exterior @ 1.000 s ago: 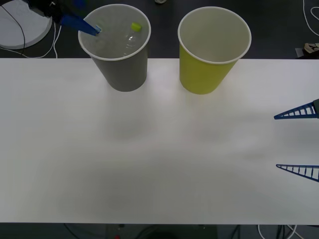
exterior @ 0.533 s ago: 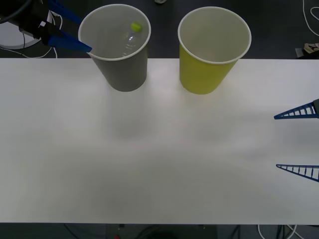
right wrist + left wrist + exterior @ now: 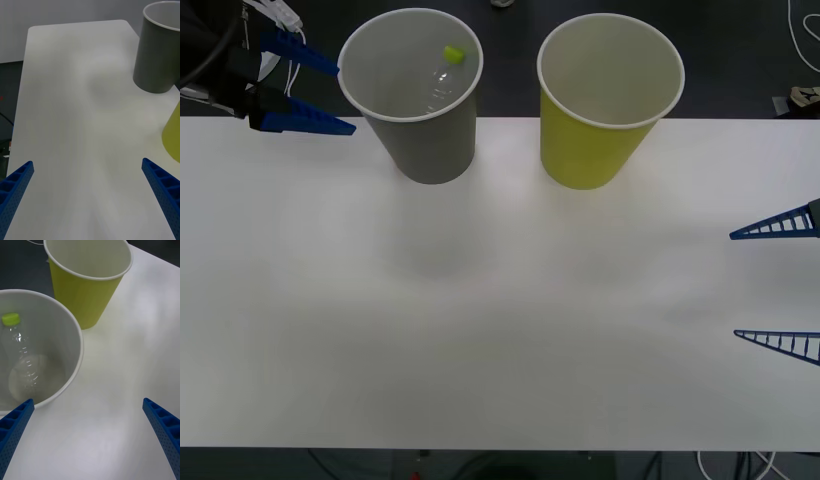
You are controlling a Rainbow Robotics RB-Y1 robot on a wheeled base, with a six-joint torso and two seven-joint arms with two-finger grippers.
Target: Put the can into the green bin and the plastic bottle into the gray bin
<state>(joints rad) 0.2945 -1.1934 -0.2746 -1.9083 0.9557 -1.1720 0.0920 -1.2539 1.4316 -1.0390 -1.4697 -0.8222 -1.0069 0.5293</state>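
The plastic bottle [image 3: 439,80] [image 3: 21,352], clear with a lime-green cap, leans inside the gray bin [image 3: 432,145] [image 3: 77,333] [image 3: 155,63] at the table's far left. To its right stands the green bin [image 3: 590,150] [image 3: 84,292] [image 3: 173,138], upright. My left gripper [image 3: 345,100] [image 3: 87,401] hovers just left of the gray bin's rim, open and holding nothing. Near the table's right edge my right gripper [image 3: 733,286] [image 3: 87,162] stands open with nothing between its fingers. The can is out of view.
The white table [image 3: 500,320] spreads wide in front of both bins. Behind its far edge lies dark floor with white cables [image 3: 280,95], and more cables [image 3: 740,465] trail below the front edge.
My left gripper has drawn back from over the gray bin's rim, moving left and toward me. The bottle has stayed inside the bin. The right arm has not moved.
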